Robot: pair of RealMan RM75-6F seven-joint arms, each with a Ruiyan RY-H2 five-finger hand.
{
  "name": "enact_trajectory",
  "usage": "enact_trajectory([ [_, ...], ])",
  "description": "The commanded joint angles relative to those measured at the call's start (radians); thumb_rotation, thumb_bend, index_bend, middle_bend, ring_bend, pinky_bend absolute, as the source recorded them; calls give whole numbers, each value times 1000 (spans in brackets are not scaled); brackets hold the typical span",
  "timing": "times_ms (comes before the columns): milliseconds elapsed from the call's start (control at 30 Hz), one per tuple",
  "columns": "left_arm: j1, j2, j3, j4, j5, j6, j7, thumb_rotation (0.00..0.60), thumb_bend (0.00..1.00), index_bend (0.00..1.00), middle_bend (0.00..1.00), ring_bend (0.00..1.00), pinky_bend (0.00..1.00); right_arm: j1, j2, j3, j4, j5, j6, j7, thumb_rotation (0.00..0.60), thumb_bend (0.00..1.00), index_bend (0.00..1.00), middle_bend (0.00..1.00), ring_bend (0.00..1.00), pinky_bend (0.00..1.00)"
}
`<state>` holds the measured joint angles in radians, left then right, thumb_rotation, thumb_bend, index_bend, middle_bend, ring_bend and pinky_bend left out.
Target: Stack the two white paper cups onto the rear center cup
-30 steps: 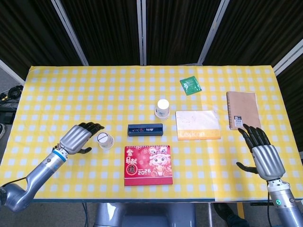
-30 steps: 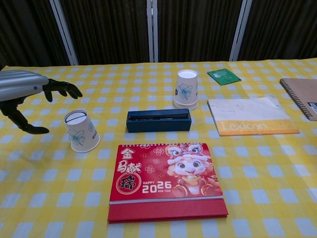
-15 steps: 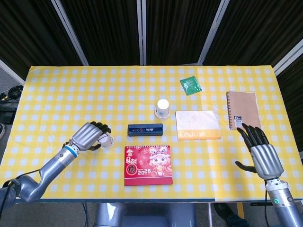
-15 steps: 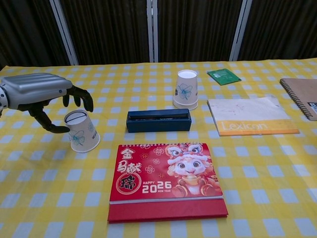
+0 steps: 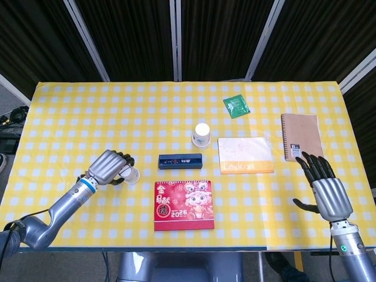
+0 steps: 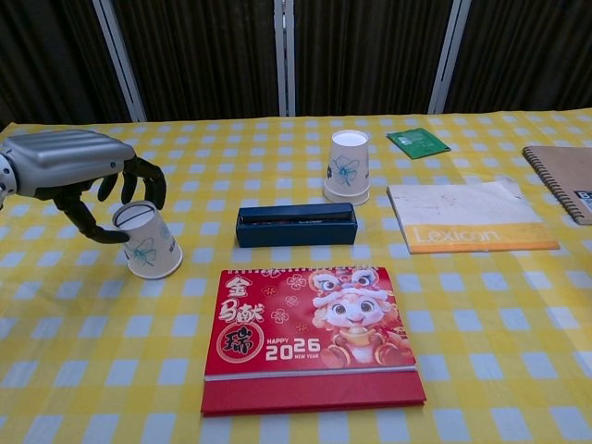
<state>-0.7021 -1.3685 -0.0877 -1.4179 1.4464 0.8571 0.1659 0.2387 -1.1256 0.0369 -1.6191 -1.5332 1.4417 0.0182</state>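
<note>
Change: the left hand [image 6: 79, 171] has closed in on the near cup [image 6: 149, 240] since a second ago, and the cup now tilts slightly.
Left hand: fingers curled over the cup's upturned base, thumb at its left side; whether it truly grips cannot be told.
Left arm: reaches in low from the table's front left corner.
Right hand [image 5: 325, 187]: fingers spread, holding nothing, hovering at the front right.
Rear center cup [image 6: 347, 166]: upside down, behind the dark blue box [image 6: 296, 225].
Around: red calendar [image 6: 310, 335] in front, Lexicon pad [image 6: 467, 219], spiral notebook [image 5: 301, 136], green packet [image 5: 236, 106].
</note>
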Motion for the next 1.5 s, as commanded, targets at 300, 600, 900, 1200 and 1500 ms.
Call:
enact_trajectory([
  [300,-126,97,-175,-117,-97,-21,29,600,307,502,439,426,505,-4,-2,18,4,11,-6,7,600,0,2,0,0,0],
  [600,-403,25,-300,6,-318,-222,166,600,307,509,439,426,507,-1,-11,59,48,80,-33,31,600,0,2,0,0,0],
  [900,-599,-91,-293,194,-477,-318,255,600,308,517,442,426,507,-3,-13,79,70,117,-52,38,600,0,2,0,0,0],
  [1200,-723,-200,-254,344,-580,-366,287,600,308,519,444,426,507,-5,-14,92,93,138,-63,51,600,0,2,0,0,0],
  [1500,-792,-254,-199,434,-711,-405,303,600,309,520,444,426,507,-8,-12,102,108,150,-69,66,600,0,2,0,0,0],
])
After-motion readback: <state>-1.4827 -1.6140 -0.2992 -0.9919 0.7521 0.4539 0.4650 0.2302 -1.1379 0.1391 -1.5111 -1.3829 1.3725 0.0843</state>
